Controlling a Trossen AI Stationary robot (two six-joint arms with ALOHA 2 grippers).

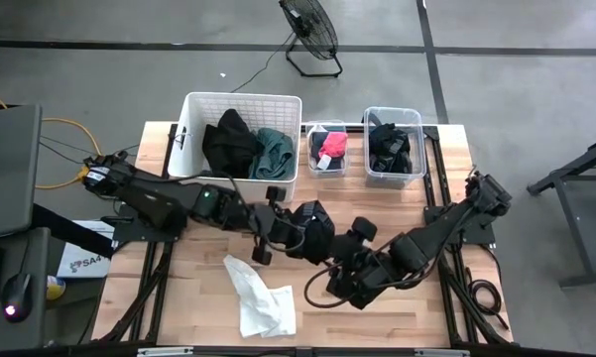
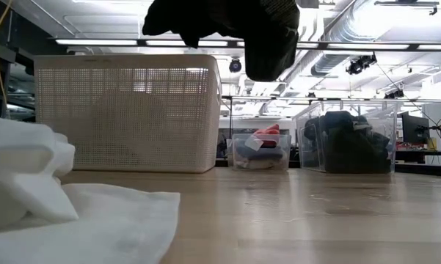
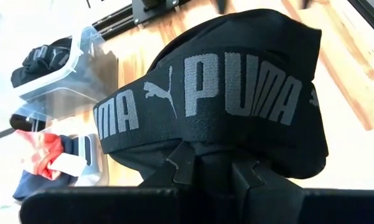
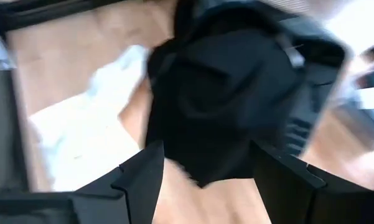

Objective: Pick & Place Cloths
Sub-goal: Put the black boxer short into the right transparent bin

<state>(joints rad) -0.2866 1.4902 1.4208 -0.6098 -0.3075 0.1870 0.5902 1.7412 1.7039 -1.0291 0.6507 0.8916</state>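
My left gripper (image 1: 290,224) is over the middle of the table and is shut on a black garment (image 1: 315,230) with a grey PUMA waistband (image 3: 199,93). In the low view the garment (image 2: 235,26) hangs high above the tabletop. My right gripper (image 1: 349,250) is open just on the near right of it. In the right wrist view its fingers (image 4: 140,180) stand on either side of the garment's hanging lower part (image 4: 218,106); whether they touch it, I cannot tell. A white cloth (image 1: 263,297) lies flat on the table near the front edge. My left gripper pinches the black garment between its two fingers (image 3: 180,163), on bunched fabric just below the waistband (image 3: 208,148); several layers seem gathered there. The fingers slant down from the table's left. The garment is lifted clear of the table and hangs slack around and below the fingertips.
A white slatted basket (image 1: 193,139) at the far edge holds black (image 1: 228,139) and teal (image 1: 274,151) cloths. Beside it stand a small clear tub (image 1: 311,164) with a red-pink piece (image 1: 332,146) and a larger tub (image 1: 373,169) with black cloth (image 1: 389,147). Bare wood lies right of the white cloth.
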